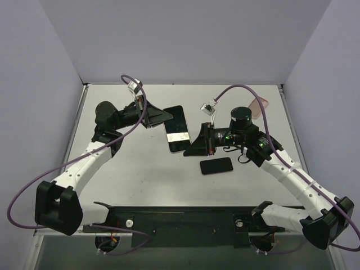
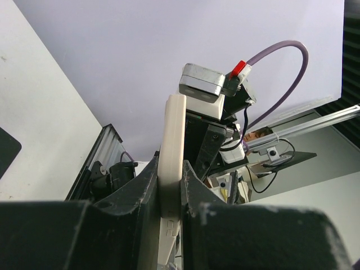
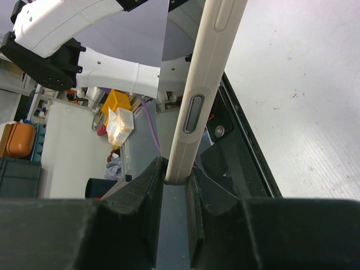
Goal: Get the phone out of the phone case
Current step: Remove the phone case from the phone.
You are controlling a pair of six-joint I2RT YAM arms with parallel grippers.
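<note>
A phone [image 1: 178,135] in a cream case, dark screen up, hangs above the table between both grippers. My left gripper [image 1: 165,116] is shut on its far left corner. In the left wrist view the cream case edge [image 2: 172,140] stands pinched between the black fingers [image 2: 170,194]. My right gripper [image 1: 190,149] is shut on its near right corner. In the right wrist view the case edge with its side button [image 3: 194,112] runs up from the closed jaws [image 3: 175,180]. I cannot tell whether the phone has come loose from the case.
A second black phone [image 1: 216,166] lies flat on the table just in front of the right gripper. A pinkish case [image 1: 259,105] lies at the back right near the wall. The table's side rails run along both edges.
</note>
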